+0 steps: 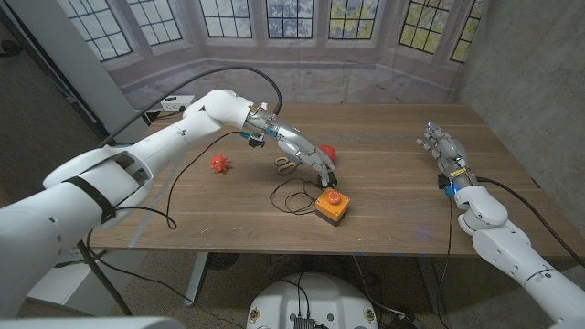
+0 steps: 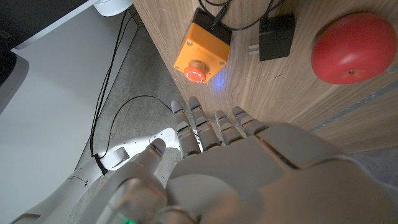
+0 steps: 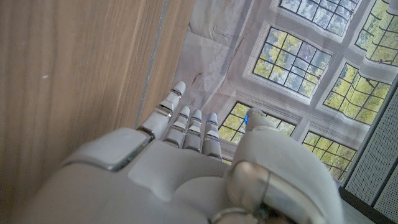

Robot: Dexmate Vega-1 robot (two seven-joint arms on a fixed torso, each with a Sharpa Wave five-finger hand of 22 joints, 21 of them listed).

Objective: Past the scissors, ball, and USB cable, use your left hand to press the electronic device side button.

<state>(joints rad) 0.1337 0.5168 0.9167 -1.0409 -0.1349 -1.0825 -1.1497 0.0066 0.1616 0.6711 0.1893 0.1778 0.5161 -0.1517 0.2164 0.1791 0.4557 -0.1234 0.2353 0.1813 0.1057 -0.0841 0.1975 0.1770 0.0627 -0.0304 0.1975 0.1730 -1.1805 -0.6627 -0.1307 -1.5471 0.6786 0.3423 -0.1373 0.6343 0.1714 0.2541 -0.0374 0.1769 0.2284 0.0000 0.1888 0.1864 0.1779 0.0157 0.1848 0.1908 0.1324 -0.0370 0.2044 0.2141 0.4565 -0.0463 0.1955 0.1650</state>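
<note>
Left hand [image 1: 302, 155], fingers [image 2: 198, 127] spread and empty, hovers near orange button box [image 1: 333, 206]; right hand [image 1: 442, 146] likewise open.

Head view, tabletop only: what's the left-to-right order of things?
Red spiky ball → left hand → orange button box → right hand. Left out: the scissors, the red round object and the black cable, which overlap the left hand's span.
</note>
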